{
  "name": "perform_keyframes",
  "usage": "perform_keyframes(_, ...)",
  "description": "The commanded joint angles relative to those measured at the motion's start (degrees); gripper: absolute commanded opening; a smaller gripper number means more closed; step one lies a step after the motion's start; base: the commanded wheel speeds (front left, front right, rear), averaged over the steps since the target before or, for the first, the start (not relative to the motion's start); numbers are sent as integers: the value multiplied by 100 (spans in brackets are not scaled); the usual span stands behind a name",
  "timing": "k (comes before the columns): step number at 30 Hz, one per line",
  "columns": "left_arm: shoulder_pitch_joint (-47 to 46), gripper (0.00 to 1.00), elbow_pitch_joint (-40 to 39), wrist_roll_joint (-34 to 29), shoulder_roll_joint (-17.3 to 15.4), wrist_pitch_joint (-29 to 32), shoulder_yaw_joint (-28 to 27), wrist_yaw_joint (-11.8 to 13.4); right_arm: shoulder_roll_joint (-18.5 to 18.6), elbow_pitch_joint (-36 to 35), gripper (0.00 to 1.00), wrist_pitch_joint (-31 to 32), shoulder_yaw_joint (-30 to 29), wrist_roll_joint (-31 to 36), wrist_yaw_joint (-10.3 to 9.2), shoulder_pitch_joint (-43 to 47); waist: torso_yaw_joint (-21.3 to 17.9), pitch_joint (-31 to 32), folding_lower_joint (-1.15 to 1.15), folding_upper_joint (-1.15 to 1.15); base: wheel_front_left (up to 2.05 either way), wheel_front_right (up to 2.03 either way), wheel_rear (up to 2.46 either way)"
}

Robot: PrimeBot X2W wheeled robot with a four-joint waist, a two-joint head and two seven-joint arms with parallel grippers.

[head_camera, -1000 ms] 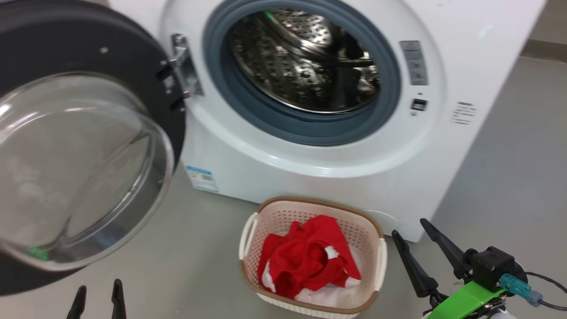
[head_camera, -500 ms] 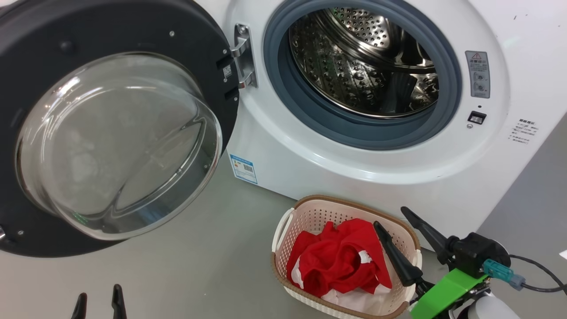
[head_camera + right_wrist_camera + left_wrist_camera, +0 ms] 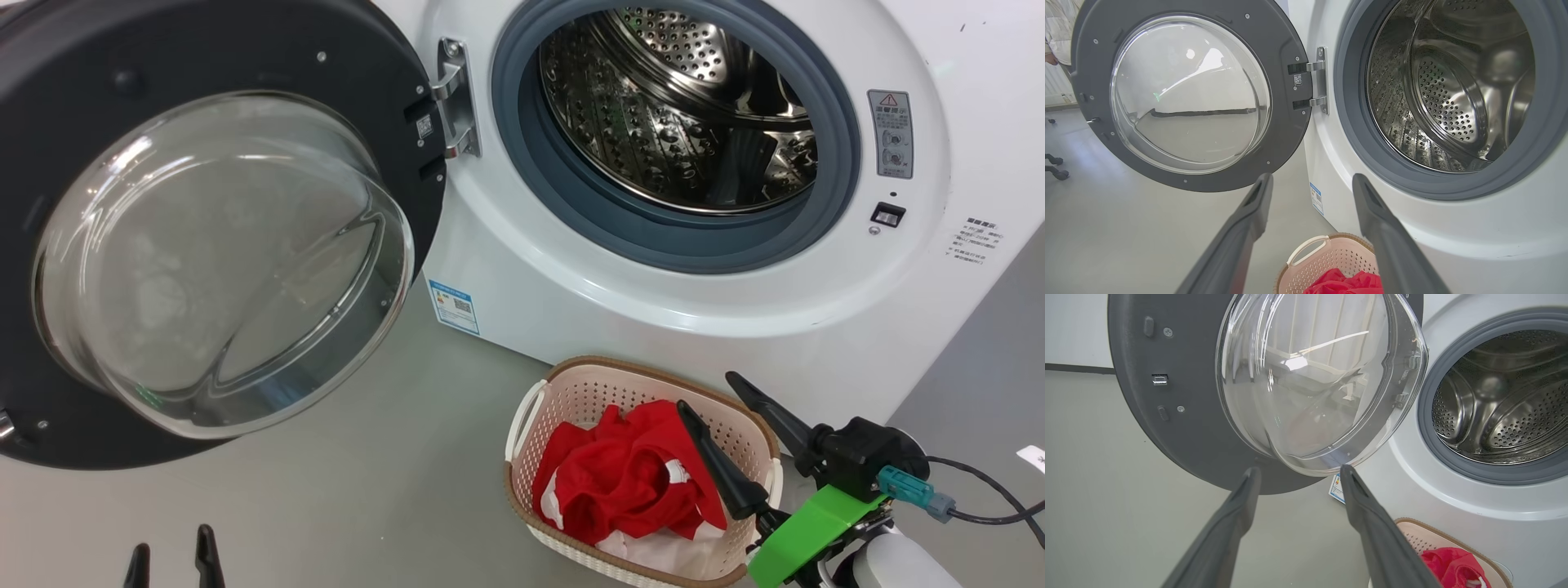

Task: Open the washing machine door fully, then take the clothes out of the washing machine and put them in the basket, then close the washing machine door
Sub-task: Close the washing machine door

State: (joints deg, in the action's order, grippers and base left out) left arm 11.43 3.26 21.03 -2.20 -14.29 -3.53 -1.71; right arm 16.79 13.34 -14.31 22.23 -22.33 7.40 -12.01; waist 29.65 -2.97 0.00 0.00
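Right tool (image 3: 705,392) released by basket (image 3: 571,371) holding red clothes (image 3: 620,482), left tool (image 3: 171,539) released, washing machine door (image 3: 245,41) wide open

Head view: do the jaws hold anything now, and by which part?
Nothing is held. The left gripper and right gripper stand with open, empty jaws; the bright red clothes lie loose in the cream perforated plastic basket.

On washing machine (image 3: 588,302) front, grey label (image 3: 890,133): red warning triangle, print illegible. Low blue sticker (image 3: 454,305) and washing machine door (image 3: 245,41) code tag (image 3: 424,126): unreadable.
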Motion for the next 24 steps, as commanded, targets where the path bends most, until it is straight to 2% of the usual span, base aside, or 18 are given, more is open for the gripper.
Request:
perform_keyframes(1, -115, 100, -191, 42, -68, -71, -174, 31, 57, -115, 100, -69, 124, -120, 9, -141, -1, 1, 0, 0, 0, 0, 0)
perform_keyframes(2, -134, 70, -244, 75, -68, -71, -194, 25, 59, -113, 100, -69, 121, -122, 9, -138, -2, 0, 0, 0, 0, 0, 0)
perform_keyframes(3, -159, 32, -308, 120, -68, -71, -224, 9, 62, -113, 100, -69, 116, -124, 9, -134, -2, -3, 0, 0, 0, 0, 0)
perform_keyframes(4, -200, 0, -401, 172, -68, -71, -278, -16, 65, -116, 100, -69, 108, -123, 9, -128, -1, -5, 0, 0, 0, 0, 0)
perform_keyframes(9, -611, 0, -1163, 118, -136, -71, -803, -276, 95, -136, 100, -69, 44, -107, 9, -109, 11, -44, 0, 0, 0, 0, 0)
perform_keyframes(11, -876, 0, -1467, 87, -310, -71, -1046, -375, 100, -141, 100, -69, 14, -98, 9, -114, 15, -67, 0, 0, 0, 0, 0)
perform_keyframes(14, -1565, 0, -1661, 351, -845, -71, -1531, -506, 92, -168, 100, -69, -37, -71, 9, -97, 16, -109, 0, 0, 0, 0, 0)
perform_keyframes(18, -2433, 0, -1201, 866, -1583, -71, -1931, -557, 105, -201, 100, -69, -102, -35, 9, -75, 27, -223, 0, 0, 0, 0, 0)
perform_keyframes(24, -3827, 0, 423, 2250, -2684, 285, -1969, -575, 153, -230, 100, -69, -179, -3, 9, -46, 22, -355, 0, 0, 0, 0, 0)
